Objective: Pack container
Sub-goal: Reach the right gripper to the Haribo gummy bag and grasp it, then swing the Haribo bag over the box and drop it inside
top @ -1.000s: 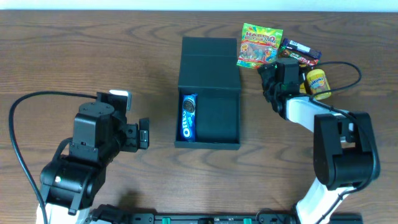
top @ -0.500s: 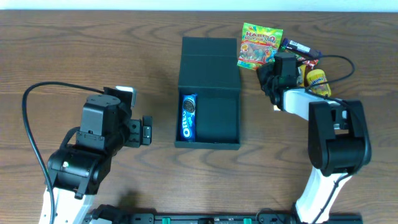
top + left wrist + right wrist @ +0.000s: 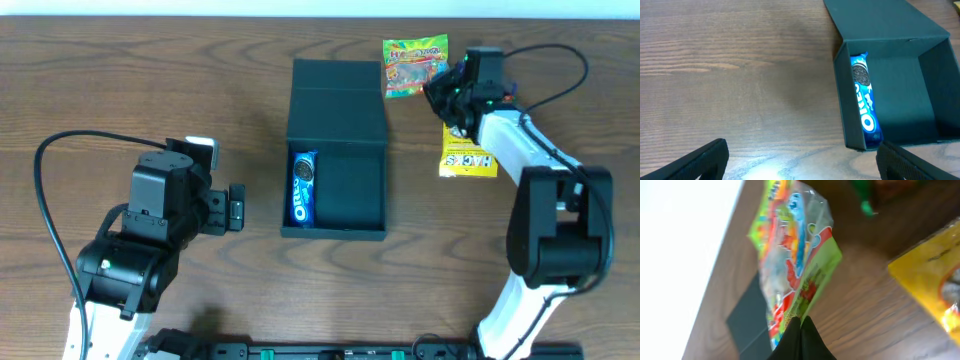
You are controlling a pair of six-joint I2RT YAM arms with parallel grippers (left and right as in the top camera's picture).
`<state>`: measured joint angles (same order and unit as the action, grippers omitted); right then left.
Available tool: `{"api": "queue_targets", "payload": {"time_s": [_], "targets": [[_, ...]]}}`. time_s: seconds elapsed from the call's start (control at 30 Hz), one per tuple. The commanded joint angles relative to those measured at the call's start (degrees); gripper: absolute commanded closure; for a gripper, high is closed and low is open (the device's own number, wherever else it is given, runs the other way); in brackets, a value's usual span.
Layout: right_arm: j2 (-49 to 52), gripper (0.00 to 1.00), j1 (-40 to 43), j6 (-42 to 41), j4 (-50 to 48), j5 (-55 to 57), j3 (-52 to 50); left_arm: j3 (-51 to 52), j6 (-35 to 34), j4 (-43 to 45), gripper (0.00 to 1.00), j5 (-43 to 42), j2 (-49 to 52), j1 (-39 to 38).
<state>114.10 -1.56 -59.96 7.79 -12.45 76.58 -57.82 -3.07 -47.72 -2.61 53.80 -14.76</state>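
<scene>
The left gripper [image 3: 233, 208] hovers over bare table [image 3: 100, 80] to the left of the container, pointing toward it. In the left wrist view its fingers [image 3: 705, 159] sit at opposite lower corners of the frame, spread wide with nothing between them.

The container [image 3: 335, 150] lies mid-table, between the two arms. It is open, with its lid laid back flat on the far side. Along its left wall lies a blue Oreo pack [image 3: 303, 187], lengthwise and touching that wall, and the rest of the floor is bare dark card. The left wrist view shows the same, with the pack [image 3: 863, 102] tight against the near left wall of the container [image 3: 900, 30].

Just beyond the container's far right corner is a bright gummy bag [image 3: 415, 67]. The right gripper [image 3: 440, 90] has it by the right edge. In the right wrist view the fingers [image 3: 801, 335] are pressed together, pinching the lower edge of the bag [image 3: 795, 265], which stands up edge-on from them. A yellow packet [image 3: 470, 160] lies flat beside the right arm, near the bag but apart from the container
</scene>
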Motion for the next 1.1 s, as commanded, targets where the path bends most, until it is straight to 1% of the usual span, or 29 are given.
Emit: {"api": "queue_targets", "payload": {"time_s": [0.0, 0.17, 0.27, 0.5, 0.7, 0.9, 1.07], "targets": [[-5.4, 0.99, -0.68, 2.19, 2.25, -2.97, 1.53, -1.27, 0.55, 0.07, 0.05, 0.2, -0.07, 0.24], [-12.02, 0.99, -2.12, 6.54, 9.05, -3.06, 1.53, -1.27, 0.52, 0.11, 0.05, 0.17, -0.07, 0.24], [-15.91, 0.99, -2.84, 8.46, 11.17, -3.06, 1.53, -1.27, 0.52, 0.2, 0.05, 0.15, -0.07, 0.24], [-26.27, 0.99, -4.83, 9.49, 11.52, -3.56, 1.55, -1.27, 0.31, 0.15, 0.05, 0.02, -0.07, 0.24], [-31.98, 0.99, -8.87, 9.44, 11.54, -4.02, 1.53, -1.27, 0.22, 0.17, 0.05, 0.0, -0.07, 0.24], [-32.81, 0.99, -15.93, 5.68, 12.04, -3.26, 1.53, -1.27, -0.37, 0.17, 0.05, -0.02, -0.07, 0.24], [-32.76, 0.99, -21.44, 0.55, 12.74, 5.35, 1.53, -1.27, -0.83, 0.15, 0.05, -0.46, -0.07, 0.24]]}}
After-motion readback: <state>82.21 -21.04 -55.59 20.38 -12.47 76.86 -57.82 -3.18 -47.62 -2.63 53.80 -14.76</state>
